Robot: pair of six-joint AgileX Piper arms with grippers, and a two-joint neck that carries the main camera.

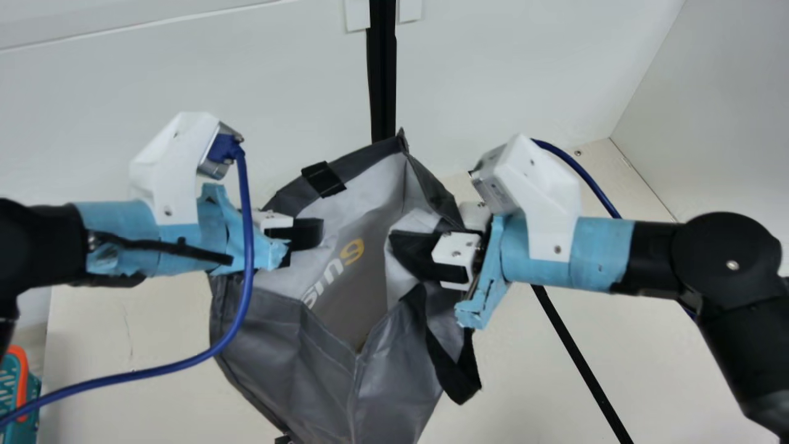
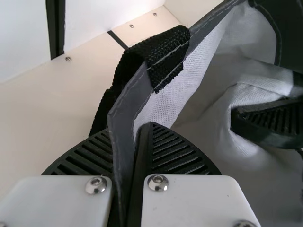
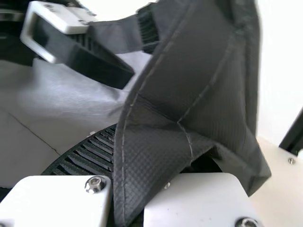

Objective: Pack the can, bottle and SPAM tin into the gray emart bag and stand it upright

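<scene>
The gray emart bag (image 1: pixel 394 376) hangs between both grippers, its mouth spread and facing the camera, with the pale lining and part of the lettering showing inside. On the bag's left rim my left gripper (image 1: pixel 306 234) is shut. In the left wrist view the edge of the bag (image 2: pixel 124 113) runs between the ribbed fingers of the left gripper (image 2: pixel 127 153), beside a black strap. My right gripper (image 1: pixel 431 258) is shut on the bag's right side. Gray fabric of the bag (image 3: pixel 189 80) is pinched by the right gripper (image 3: pixel 142 156) and covers much of one finger. The bag's bottom interior is hidden.
Below the bag lies the cream table (image 1: pixel 123 333), with white walls behind and at the right. A teal and orange item (image 1: pixel 18 382) sits at the lower left edge. A blue cable (image 1: pixel 185 364) loops in front of the bag's left side.
</scene>
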